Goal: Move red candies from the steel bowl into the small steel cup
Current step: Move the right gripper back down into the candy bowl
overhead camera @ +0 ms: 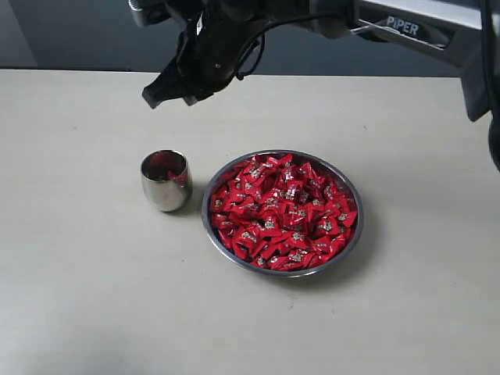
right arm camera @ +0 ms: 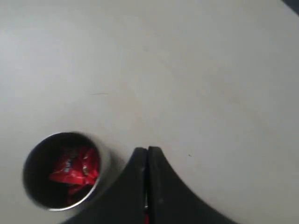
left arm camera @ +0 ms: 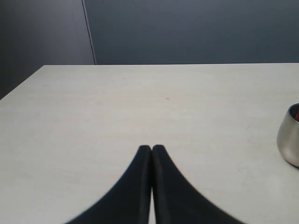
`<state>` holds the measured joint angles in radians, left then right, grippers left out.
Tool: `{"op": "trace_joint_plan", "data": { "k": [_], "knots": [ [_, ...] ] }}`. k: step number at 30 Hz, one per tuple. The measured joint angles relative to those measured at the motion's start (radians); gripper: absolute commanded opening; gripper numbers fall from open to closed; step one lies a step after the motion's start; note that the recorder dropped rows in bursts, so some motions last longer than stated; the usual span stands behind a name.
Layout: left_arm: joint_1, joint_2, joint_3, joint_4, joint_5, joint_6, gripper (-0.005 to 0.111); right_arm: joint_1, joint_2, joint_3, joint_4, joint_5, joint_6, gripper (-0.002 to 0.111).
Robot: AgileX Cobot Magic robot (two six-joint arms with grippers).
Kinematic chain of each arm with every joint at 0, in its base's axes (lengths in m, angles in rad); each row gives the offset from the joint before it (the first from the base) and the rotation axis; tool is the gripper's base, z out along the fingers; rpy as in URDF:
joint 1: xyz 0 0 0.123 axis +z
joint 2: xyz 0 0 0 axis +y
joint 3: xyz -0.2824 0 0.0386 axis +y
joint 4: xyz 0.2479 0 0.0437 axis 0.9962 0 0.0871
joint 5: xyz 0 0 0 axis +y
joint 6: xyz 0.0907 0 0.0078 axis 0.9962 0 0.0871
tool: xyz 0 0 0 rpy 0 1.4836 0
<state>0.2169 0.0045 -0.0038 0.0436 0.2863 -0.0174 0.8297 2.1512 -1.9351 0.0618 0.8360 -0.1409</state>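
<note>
The steel bowl (overhead camera: 234, 248) sits right of centre, heaped with red candies (overhead camera: 283, 211). Just left of it stands the small steel cup (overhead camera: 166, 181), with a few red candies (right arm camera: 74, 168) inside it. My right gripper (overhead camera: 156, 95) hangs above and a little behind the cup, its jaws shut (right arm camera: 147, 149). A thin red sliver shows low in the slit between the fingers; I cannot tell what it is. My left gripper (left arm camera: 152, 147) is shut and empty over bare table, with the cup (left arm camera: 289, 140) at that view's edge. The left arm is out of the exterior view.
The pale table (overhead camera: 78, 297) stretches all round the bowl and cup. A dark wall (left arm camera: 187, 28) stands behind the far table edge. The right arm's body (overhead camera: 406, 27) crosses the top of the exterior view.
</note>
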Motion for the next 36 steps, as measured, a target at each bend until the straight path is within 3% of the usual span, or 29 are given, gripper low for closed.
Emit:
{"op": "trace_joint_plan", "data": {
  "k": [4,10,24,30,36],
  "knots": [
    [0.000,0.000,0.000,0.000,0.000,0.000,0.000,0.000,-0.015,0.023,-0.144,-0.029,0.149,0.000],
    [0.000,0.000,0.000,0.000,0.000,0.000,0.000,-0.009,-0.071,0.160,-0.171,-0.122,0.198,0.000],
    [0.000,0.000,0.000,0.000,0.000,0.000,0.000,-0.252,-0.330,0.657,-0.062,-0.325,0.210,0.000],
    [0.000,0.000,0.000,0.000,0.000,0.000,0.000,-0.277,-0.338,0.728,-0.003,-0.287,0.188,0.000],
    [0.000,0.000,0.000,0.000,0.000,0.000,0.000,-0.277,-0.308,0.733,0.193,-0.265,0.019,0.000]
  ]
}}
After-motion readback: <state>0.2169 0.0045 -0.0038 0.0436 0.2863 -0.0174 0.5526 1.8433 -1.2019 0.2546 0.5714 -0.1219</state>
